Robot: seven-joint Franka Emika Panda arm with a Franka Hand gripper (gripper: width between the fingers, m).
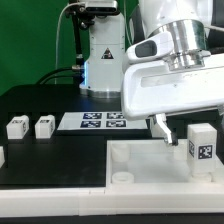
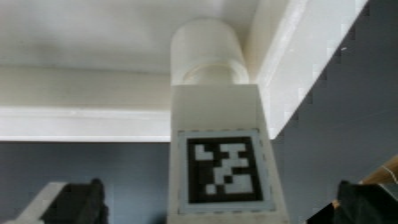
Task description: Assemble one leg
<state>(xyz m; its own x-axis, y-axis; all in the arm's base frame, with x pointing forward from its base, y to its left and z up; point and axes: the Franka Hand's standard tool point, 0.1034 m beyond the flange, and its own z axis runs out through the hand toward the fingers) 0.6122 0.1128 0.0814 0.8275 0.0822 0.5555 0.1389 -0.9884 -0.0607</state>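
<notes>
— 3 small tagged blocks show whole in the exterior view. What sits furthest to that view's left?

— A white scrap [image 1: 2, 157], cut off by the frame edge; I cannot tell what it is. Just past it, on the black table [image 1: 60, 150], 2 spare blocks stand side by side. The outer spare [image 1: 17, 127] and the inner spare [image 1: 45, 126] are near each other but apart.

— And in the middle?

— The marker board [image 1: 103, 121] lies flat further back. Behind it rises a white machine housing [image 1: 100, 60] against a green backdrop [image 1: 30, 40]. Nearer the camera, the large white tray piece [image 1: 140, 170] takes up the front of the table.

— Then the arm?

— The gripper [image 2: 217, 203] hangs over the tray piece, toward the exterior view's right. The leg [image 1: 202, 145] stands upright on the tray piece at the far right of that view, with its tag facing the camera.

— Has the claw got hold of it?

— No. The wrist view shows the 2 dark fingers [image 2: 71, 203] spread wide, 1 on each side of the leg, with a clear gap on both sides. The jaws stand open and touch nothing. The leg's tag fills the middle of that view, and its rounded far end shows against the white tray piece beyond.
</notes>
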